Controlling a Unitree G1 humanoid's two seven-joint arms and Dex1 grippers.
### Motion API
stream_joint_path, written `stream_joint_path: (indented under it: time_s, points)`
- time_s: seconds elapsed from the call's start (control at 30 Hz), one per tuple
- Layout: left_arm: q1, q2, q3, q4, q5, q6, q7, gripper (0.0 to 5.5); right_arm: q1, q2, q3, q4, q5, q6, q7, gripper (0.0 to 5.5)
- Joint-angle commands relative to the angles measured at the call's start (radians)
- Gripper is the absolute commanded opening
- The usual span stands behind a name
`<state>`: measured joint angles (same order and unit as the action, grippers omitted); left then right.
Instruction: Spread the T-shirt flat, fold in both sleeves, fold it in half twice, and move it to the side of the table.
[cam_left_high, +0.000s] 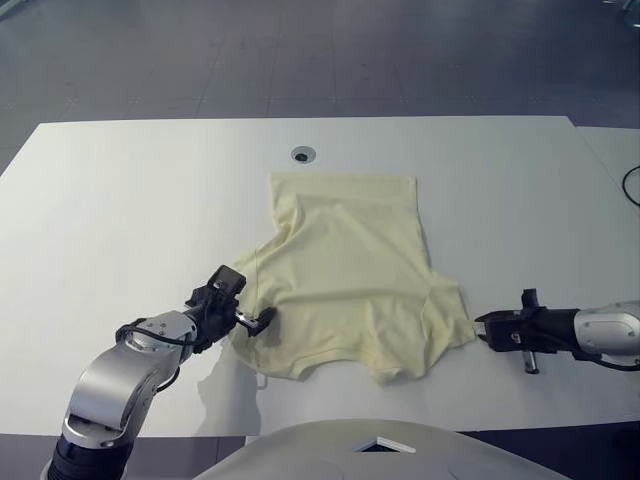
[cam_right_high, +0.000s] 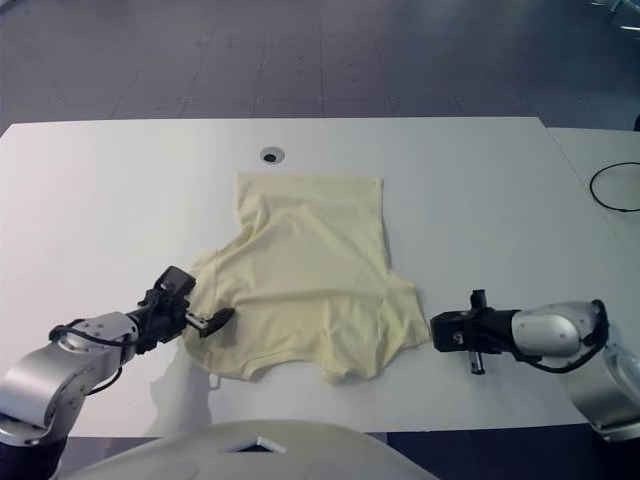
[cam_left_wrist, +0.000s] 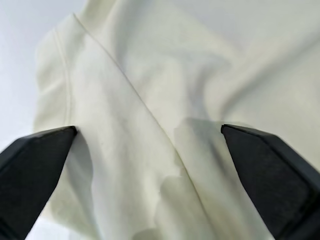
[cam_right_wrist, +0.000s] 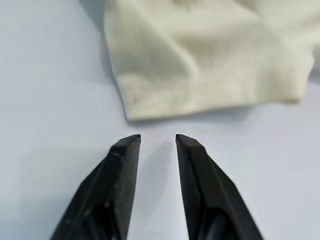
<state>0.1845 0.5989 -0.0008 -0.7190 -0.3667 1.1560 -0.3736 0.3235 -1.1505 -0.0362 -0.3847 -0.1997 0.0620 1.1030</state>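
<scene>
Left gripper (cam_left_high: 258, 322) spread over T-shirt (cam_left_high: 350, 270) | right gripper (cam_left_high: 479, 328) just beside it

T-shirt (cam_left_high: 350, 280) lies mid-table (cam_left_high: 120, 200), cable hole (cam_left_high: 303, 154) behind it, left gripper (cam_left_high: 260, 322) over its left edge, right gripper (cam_left_high: 479, 328) just beside its right.

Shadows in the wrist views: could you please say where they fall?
Left wrist view: shadows fall on the T-shirt between the fingers of the open left gripper. Right wrist view: the T-shirt shades the table along its edge, before the right gripper.
</scene>
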Motion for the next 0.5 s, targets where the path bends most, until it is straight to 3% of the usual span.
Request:
stream_joint_path:
  time_s: [0.03,0.17,0.27,0.33,0.4,0.5]
  points:
    - [-0.066,0.024,0.096,0.001,-0.069,0.041,-0.058,5.4,-0.084,-0.039,-0.028,0.023,0.086,0.113,0.081,2.07]
    - [-0.238,0.006,0.282,0.022,-0.245,0.138,-0.142,5.4,-0.255,-0.017,-0.01,0.105,0.13,0.192,0.088,2.66]
    - [-0.435,0.005,0.366,0.123,-0.32,0.169,-0.148,5.4,-0.451,0.095,0.043,0.252,0.108,0.225,-0.013,3.13]
    - [-0.533,0.039,0.298,0.246,-0.241,0.081,-0.121,5.4,-0.612,0.22,0.084,0.389,0.096,0.249,-0.106,3.4]
    - [-0.602,0.081,0.134,0.42,-0.071,-0.108,-0.108,5.4,-0.746,0.348,0.112,0.521,0.098,0.27,-0.191,3.75]
    - [-0.75,0.024,-0.095,0.798,0.162,-0.441,-0.122,5.4,-0.895,0.54,0.112,0.717,0.135,0.303,-0.308,4.19]
